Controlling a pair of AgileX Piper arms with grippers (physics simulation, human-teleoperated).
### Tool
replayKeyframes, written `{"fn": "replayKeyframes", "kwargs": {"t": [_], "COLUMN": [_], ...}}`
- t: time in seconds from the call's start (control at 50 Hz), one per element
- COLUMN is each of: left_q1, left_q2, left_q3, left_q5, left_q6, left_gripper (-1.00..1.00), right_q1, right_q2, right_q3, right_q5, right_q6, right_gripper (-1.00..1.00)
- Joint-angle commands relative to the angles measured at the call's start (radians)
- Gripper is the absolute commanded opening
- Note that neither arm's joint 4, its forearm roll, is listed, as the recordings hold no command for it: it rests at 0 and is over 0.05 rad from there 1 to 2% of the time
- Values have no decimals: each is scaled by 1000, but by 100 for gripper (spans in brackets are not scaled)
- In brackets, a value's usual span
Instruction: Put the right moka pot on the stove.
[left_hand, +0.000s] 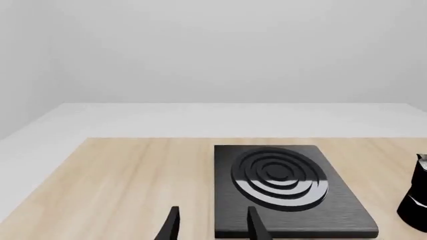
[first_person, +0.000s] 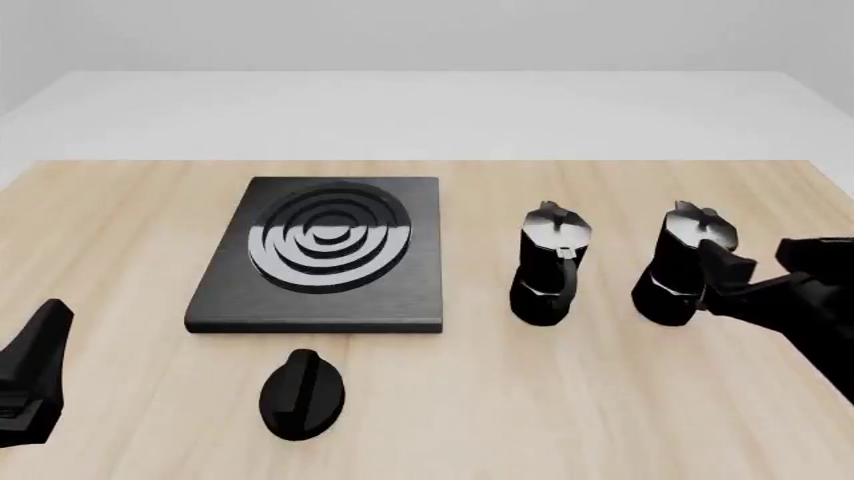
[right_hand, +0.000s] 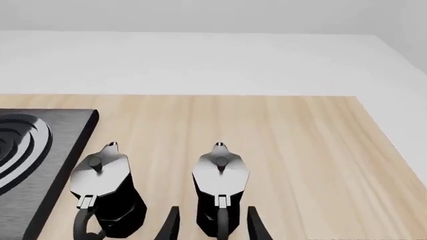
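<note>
On the table (first_person: 120, 200) we find the stove (first_person: 320, 255) left of centre. The knob (first_person: 302, 393) sits at its 6 o'clock. At its 3 o'clock stands one moka pot (first_person: 550, 265), with the right moka pot (first_person: 683, 262) beyond it at 3 o'clock.

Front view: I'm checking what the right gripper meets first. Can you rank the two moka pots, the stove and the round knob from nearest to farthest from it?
1. Right moka pot, just left of the right gripper.
2. Left moka pot, one step further left.
3. Stove, far left.
4. Round knob, in front of the stove.
</note>
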Motion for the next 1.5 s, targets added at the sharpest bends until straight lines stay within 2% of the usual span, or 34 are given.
{"fn": "replayKeyframes", "kwargs": {"t": [0.02, 0.56, 0.78, 1.3, 1.32, 1.44, 1.5], "left_q1": [0, 0, 0, 0, 0, 0, 0], "left_q2": [0, 0, 0, 0, 0, 0, 0], "left_q3": [0, 0, 0, 0, 0, 0, 0], "left_q5": [0, 0, 0, 0, 0, 0, 0], "left_q6": [0, 0, 0, 0, 0, 0, 0], "left_gripper": [100, 100, 100, 100, 100, 100, 100], "right_q1": [-15, -19, -23, -27, -26, -30, -26], "right_q2": [100, 317, 375, 492, 491, 476, 421], "right_q3": [-7, -24, -34, -44, -41, -31, -16], "right_q5": [-65, -202, -235, -310, -314, -322, -312], "right_q6": [11, 57, 61, 119, 121, 118, 86], "right_gripper": [100, 100, 100, 100, -100, -100, -100]}}
